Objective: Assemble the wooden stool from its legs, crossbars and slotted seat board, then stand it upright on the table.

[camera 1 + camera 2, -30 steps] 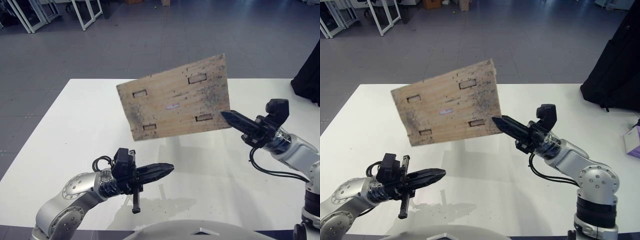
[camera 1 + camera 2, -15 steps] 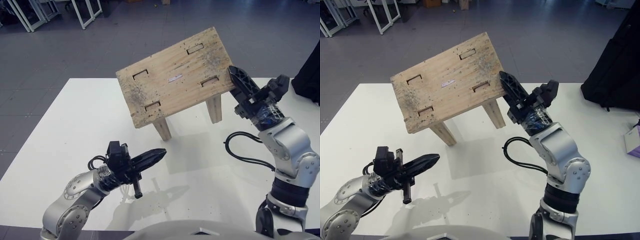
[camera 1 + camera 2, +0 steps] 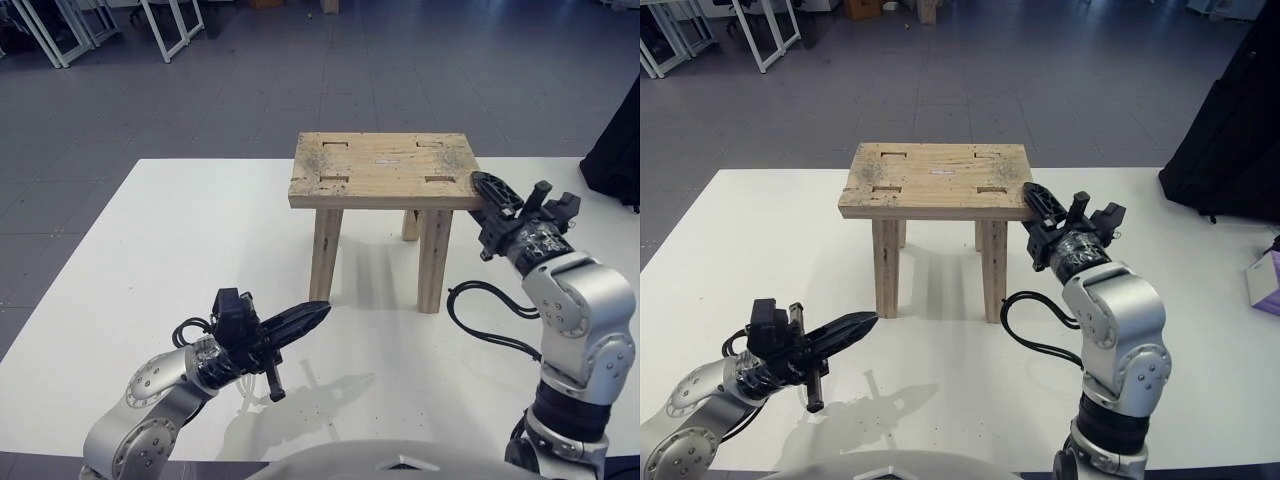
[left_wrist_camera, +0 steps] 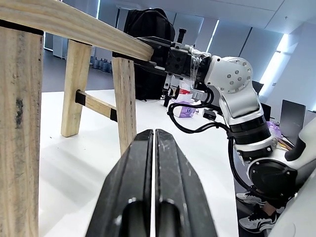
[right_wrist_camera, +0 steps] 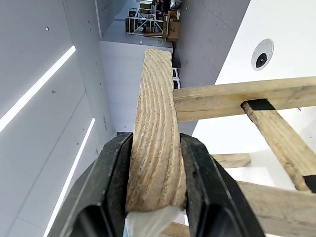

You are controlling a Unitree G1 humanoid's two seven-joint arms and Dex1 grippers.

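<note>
The assembled wooden stool (image 3: pixel 383 168) stands upright on its legs on the white table (image 3: pixel 150 260), toward the back middle. My right gripper (image 3: pixel 487 190) is shut on the right end of the slotted seat board (image 5: pixel 158 89), one finger on each face of the board. A crossbar (image 4: pixel 96 104) joins two legs under the seat. My left gripper (image 3: pixel 305 318) is shut and holds nothing. It hovers well above the table's front left, pointing past the stool's front left leg (image 3: pixel 325 255) and close to it.
A black cable (image 3: pixel 480 310) loops over the table beside my right arm. A black bag (image 3: pixel 1230 130) stands on the table's back right, and a purple item (image 3: pixel 1268 280) lies at the right edge. White frames (image 3: pixel 60 30) stand on the floor far behind.
My right gripper has swung the stool from tilted in the air down onto its legs on the table. The left gripper has barely moved.
</note>
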